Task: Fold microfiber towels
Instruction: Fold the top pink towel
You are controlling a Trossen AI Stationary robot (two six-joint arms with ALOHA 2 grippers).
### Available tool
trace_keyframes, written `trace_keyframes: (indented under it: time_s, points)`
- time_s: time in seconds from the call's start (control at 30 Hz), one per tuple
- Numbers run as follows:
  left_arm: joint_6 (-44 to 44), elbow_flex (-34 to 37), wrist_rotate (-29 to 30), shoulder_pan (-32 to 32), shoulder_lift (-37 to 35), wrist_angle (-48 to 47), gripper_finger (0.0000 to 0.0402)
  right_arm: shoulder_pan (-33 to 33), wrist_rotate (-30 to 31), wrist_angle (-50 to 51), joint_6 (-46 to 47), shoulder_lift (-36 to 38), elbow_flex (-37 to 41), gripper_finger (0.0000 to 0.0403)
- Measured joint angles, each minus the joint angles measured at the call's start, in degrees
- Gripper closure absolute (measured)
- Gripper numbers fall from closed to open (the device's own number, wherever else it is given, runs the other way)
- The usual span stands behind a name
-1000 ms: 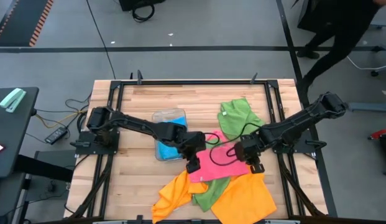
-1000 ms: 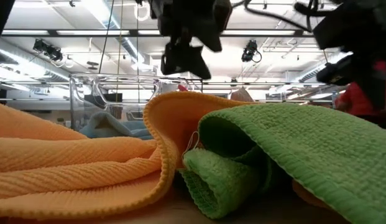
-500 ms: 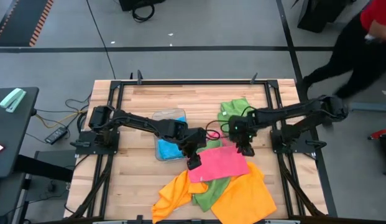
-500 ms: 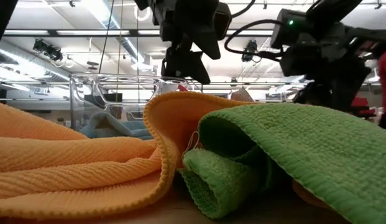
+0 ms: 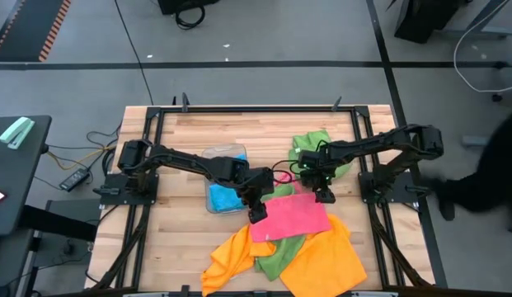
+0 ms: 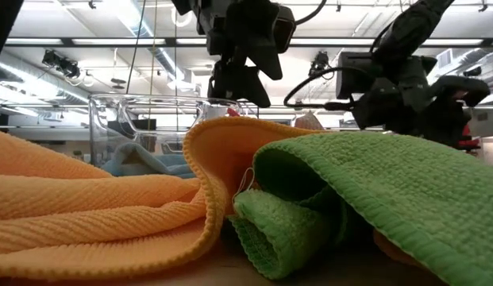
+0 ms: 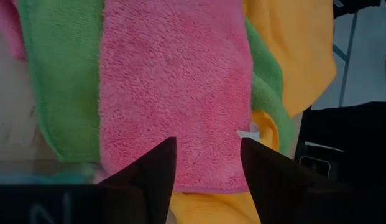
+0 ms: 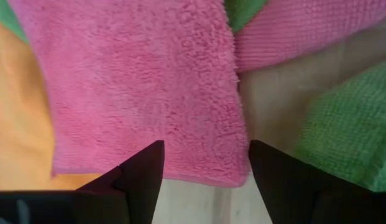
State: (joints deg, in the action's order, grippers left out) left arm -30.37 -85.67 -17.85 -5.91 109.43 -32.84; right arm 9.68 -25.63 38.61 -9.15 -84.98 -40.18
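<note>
While both claws hang open and seemingly empty over the pink towel (image 5: 290, 219), the wooden table (image 5: 181, 239) fronts a ceiling-lit room.

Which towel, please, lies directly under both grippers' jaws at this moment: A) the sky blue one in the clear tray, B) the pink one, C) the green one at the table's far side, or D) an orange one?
B: both wrist views look down past open, empty jaws onto the pink towel, with the left gripper and right gripper at its opposite ends.
</note>
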Motion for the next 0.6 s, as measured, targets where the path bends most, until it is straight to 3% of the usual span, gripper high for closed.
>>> trace_keyframes:
  time_s: [0.37,0.6]
  points:
    - [0.4,0.0,0.0,0.0,0.0,0.0,0.0218,5.8,-3.3,0.0,-4.3,-1.6,0.0,0.0171]
    - [1.0,0.0,0.0,0.0,0.0,0.0,0.0223,4.4,-6.3,-0.4,-5.7,-5.5,-0.3,0.0171]
